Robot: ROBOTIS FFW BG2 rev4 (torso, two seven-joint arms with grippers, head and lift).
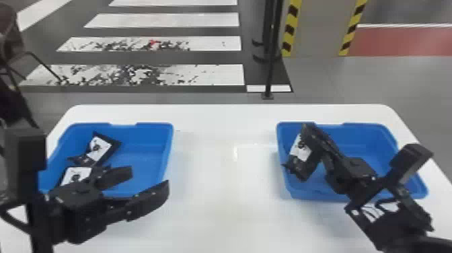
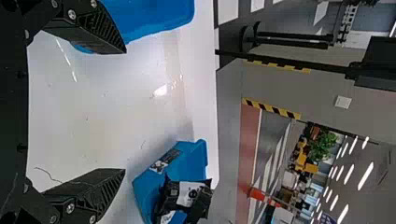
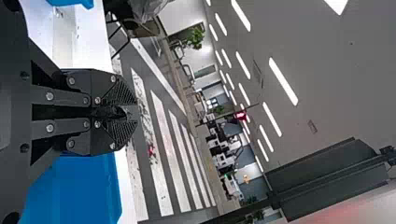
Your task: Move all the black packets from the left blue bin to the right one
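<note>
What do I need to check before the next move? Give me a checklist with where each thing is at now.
1. Packet held by right gripper: ok, its fingers are shut on it.
2. Held packet over right bin: ok, at the left side.
3. Held packet clear of that bin's wall: cannot tell; they overlap in the head view.
4. Left gripper open and empty: ok.
5. Left bin emptied: not ok, two packets lie in it.

The place looks like a lab hall. White floor stripes (image 1: 188,21), yellow-and-black hazard bands (image 1: 290,28) and long white ceiling lights (image 3: 283,81) show it.
</note>
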